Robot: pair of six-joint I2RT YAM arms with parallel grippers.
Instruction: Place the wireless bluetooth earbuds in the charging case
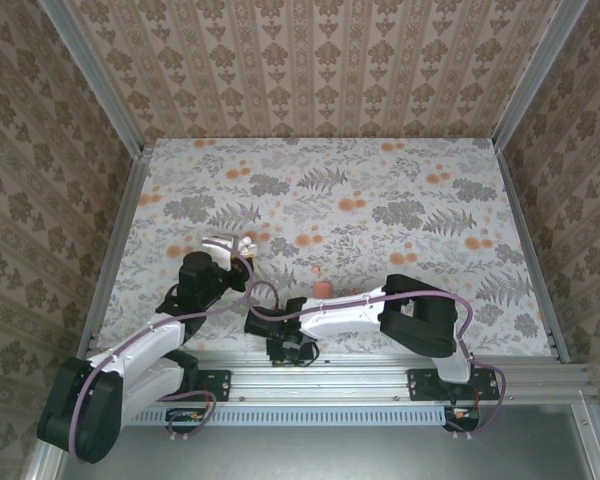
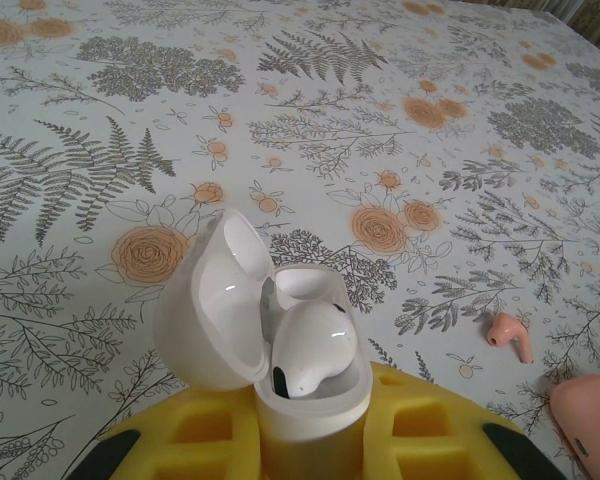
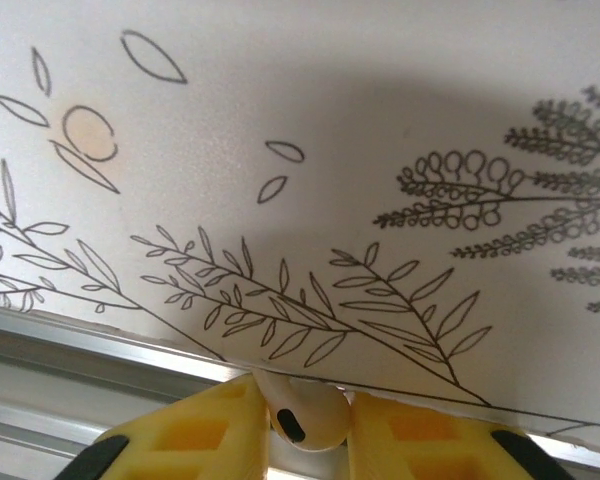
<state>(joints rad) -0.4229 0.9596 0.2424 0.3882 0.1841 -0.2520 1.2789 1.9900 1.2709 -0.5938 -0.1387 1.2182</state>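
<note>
My left gripper (image 2: 311, 425) is shut on the base of a white charging case (image 2: 280, 400), held upright above the table. Its lid (image 2: 205, 310) stands open to the left. One white earbud (image 2: 315, 345) sits in the case, tilted. From above, this gripper (image 1: 230, 250) is left of centre. My right gripper (image 3: 306, 405) is shut on a second white earbud (image 3: 305, 418), down at the table's near edge; from above it (image 1: 288, 347) is by the front rail. A coral earbud (image 2: 510, 336) lies loose on the table.
A coral charging case (image 2: 590, 420) stands on the table right of my left gripper, seen from above (image 1: 322, 290) just behind the right forearm. A metal rail (image 3: 90, 350) runs along the near table edge. Patterned walls close in three sides.
</note>
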